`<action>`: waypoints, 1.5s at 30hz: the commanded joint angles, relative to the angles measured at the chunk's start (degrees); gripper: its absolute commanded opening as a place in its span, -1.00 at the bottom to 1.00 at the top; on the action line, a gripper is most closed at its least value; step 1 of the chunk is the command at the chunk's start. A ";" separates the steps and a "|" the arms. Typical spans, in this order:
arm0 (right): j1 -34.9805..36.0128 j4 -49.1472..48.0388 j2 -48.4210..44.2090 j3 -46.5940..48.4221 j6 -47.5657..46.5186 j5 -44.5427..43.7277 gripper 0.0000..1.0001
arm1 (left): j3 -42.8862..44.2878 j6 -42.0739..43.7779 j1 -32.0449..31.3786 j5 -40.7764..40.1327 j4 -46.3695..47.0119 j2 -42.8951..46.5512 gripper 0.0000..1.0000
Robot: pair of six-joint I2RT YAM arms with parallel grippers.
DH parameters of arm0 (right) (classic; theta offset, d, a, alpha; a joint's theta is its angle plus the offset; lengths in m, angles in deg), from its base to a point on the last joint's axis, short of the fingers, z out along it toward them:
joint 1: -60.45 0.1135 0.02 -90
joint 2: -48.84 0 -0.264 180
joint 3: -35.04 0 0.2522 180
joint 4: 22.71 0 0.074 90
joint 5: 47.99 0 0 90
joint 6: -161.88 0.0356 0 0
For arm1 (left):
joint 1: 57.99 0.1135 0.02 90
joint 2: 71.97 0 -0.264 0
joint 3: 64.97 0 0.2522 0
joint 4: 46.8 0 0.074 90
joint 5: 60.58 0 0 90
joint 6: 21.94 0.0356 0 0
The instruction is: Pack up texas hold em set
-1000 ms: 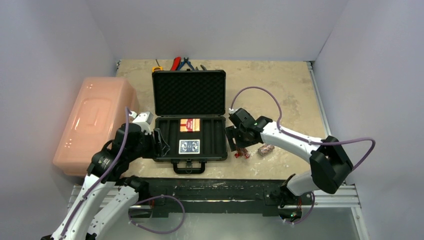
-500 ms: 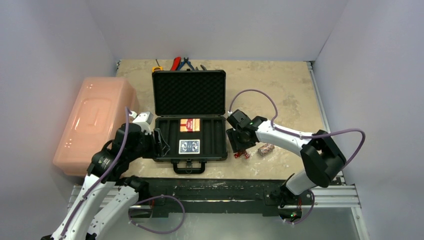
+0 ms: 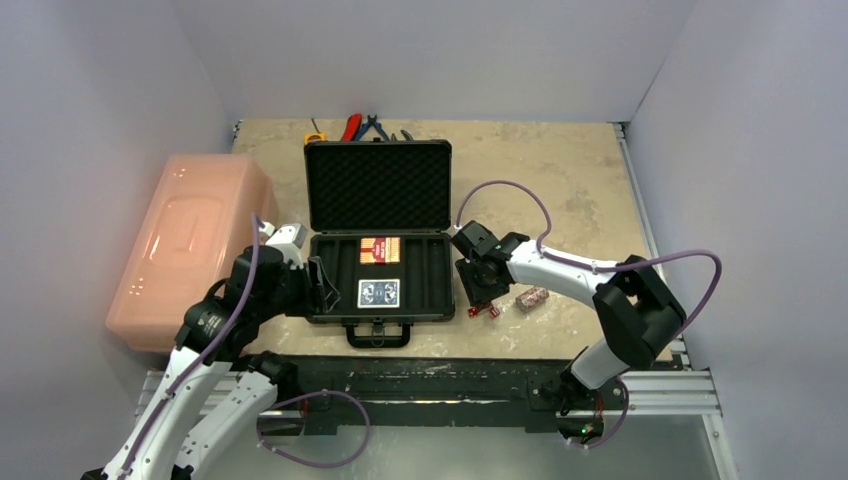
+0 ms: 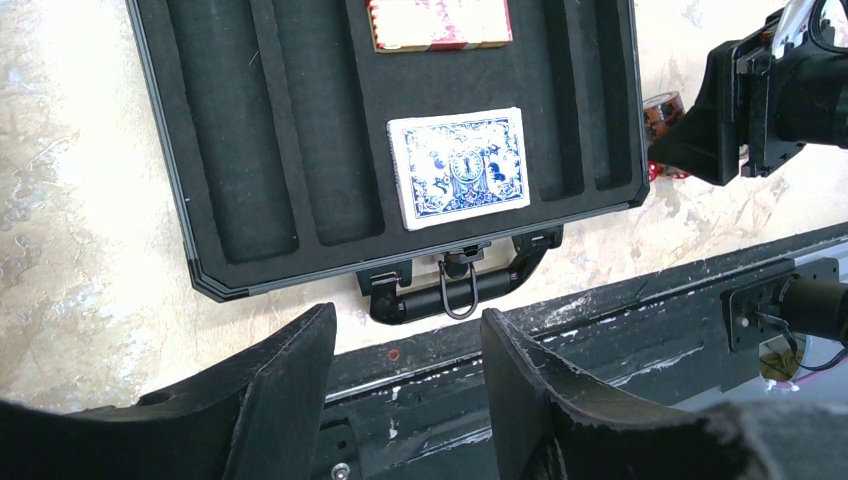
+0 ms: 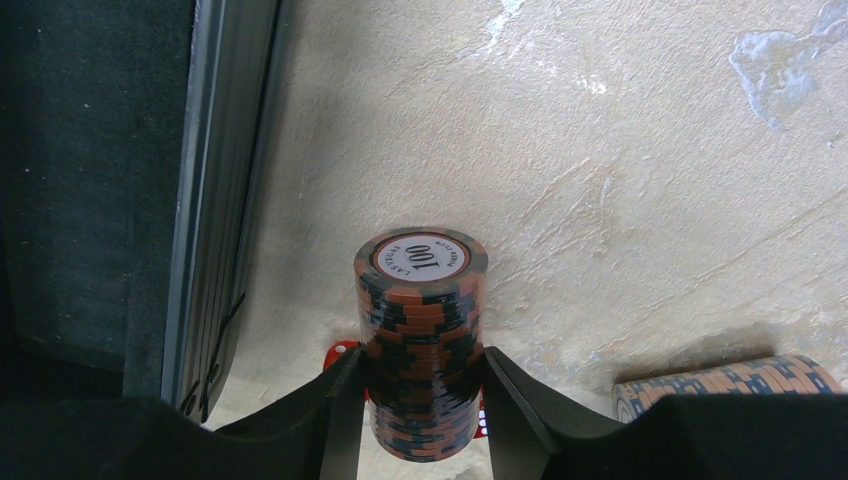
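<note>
Right gripper [image 5: 420, 398] is clenched on a chip roll [image 5: 420, 300], just right of the case [image 3: 432, 282]. We should lift it clear of the rim, then lay it along a right slot. Left gripper [image 4: 405, 335] is released and empty.

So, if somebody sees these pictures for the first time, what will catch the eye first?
Most striking is the open black case in the middle of the table, with a red deck and a blue deck lying in its foam. Just right of it, the right gripper clamps a chip roll. The large pink bin at the table's left edge also draws the eye.
</note>
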 commanded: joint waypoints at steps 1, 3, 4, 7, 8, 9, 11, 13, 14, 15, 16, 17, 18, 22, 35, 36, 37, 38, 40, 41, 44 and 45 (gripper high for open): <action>-0.09 -0.42 1.04 0.82 -0.51 -0.83 -0.28 | -0.19 0.87 -0.40 0.43 2.37 -0.18 0.09; -0.09 -0.52 1.50 1.48 -0.64 -1.04 -0.32 | -0.15 0.86 -0.40 0.34 2.31 -0.27 0.09; -0.09 -0.43 1.90 1.88 -0.72 -1.21 -0.33 | -0.19 0.87 -0.40 0.33 2.28 -0.33 0.09; -0.18 -0.39 2.77 3.35 -0.98 -1.86 -0.33 | -0.12 0.87 -0.40 0.21 2.29 -0.33 0.09; -0.32 -0.32 3.07 4.07 -1.15 -2.01 -0.33 | -0.11 0.87 -0.40 0.17 2.26 -0.34 0.09; -0.49 -0.35 3.48 4.60 -1.27 -2.13 -0.33 | -0.11 0.87 -0.40 0.16 2.22 -0.36 0.09; -1.05 -0.30 4.13 5.61 -1.53 -2.35 -0.33 | -0.11 0.87 -0.40 0.07 2.21 -0.43 0.09; -1.68 -0.30 4.84 6.52 -1.77 -2.55 -0.34 | -0.11 0.78 -0.40 0.08 2.17 -0.51 0.09; -2.19 -0.37 5.24 6.92 -1.88 -2.60 -0.34 | -0.11 0.78 -0.40 0.08 2.20 -0.51 0.09; -2.68 -0.43 5.53 7.33 -2.03 -2.60 -0.35 | -0.11 0.78 -0.40 0.10 2.19 -0.54 0.09; -3.33 -0.47 5.94 7.83 -2.27 -2.67 -0.35 | -0.11 0.78 -0.40 0.08 2.20 -0.59 0.09; -4.16 -0.47 6.28 8.29 -2.48 -2.61 -0.35 | -0.10 0.78 -0.40 0.08 2.22 -0.56 0.09; -4.75 -0.54 6.59 8.74 -2.71 -2.67 -0.35 | -0.09 0.78 -0.40 0.08 2.14 -0.60 0.09; -6.99 -0.69 7.65 10.28 -3.63 -2.60 -0.36 | -0.11 0.78 -0.40 0.00 2.16 -0.69 0.09; -8.33 -0.53 8.73 10.82 -4.52 -1.72 -0.10 | -0.08 0.77 -0.40 -0.11 2.10 -0.96 0.09; -8.27 -0.36 8.58 10.82 -4.55 -1.72 -0.04 | -0.04 0.78 -0.40 -0.10 2.10 -1.02 0.09; -8.31 -0.27 8.42 10.82 -4.62 -1.72 0.01 | -0.10 0.71 -0.40 -0.18 2.11 -1.00 0.09; -8.29 -0.13 8.27 10.82 -4.68 -1.72 0.07 | -0.11 0.70 -0.40 -0.19 2.09 -1.12 0.09; -8.26 0.23 7.82 10.82 -4.72 -1.63 0.17 | -0.08 0.78 -0.40 -0.19 2.12 -1.13 0.09; -8.28 0.37 7.55 10.75 -4.72 -1.56 0.21 | -0.11 0.76 -0.40 -0.20 2.05 -1.13 0.09; -8.27 0.66 6.77 10.37 -4.72 -1.57 0.34 | -0.11 0.78 -0.36 -0.10 2.10 -1.17 0.09; -8.31 0.67 6.51 10.11 -4.72 -1.55 0.38 | -0.10 0.78 -0.36 -0.10 2.15 -1.21 0.09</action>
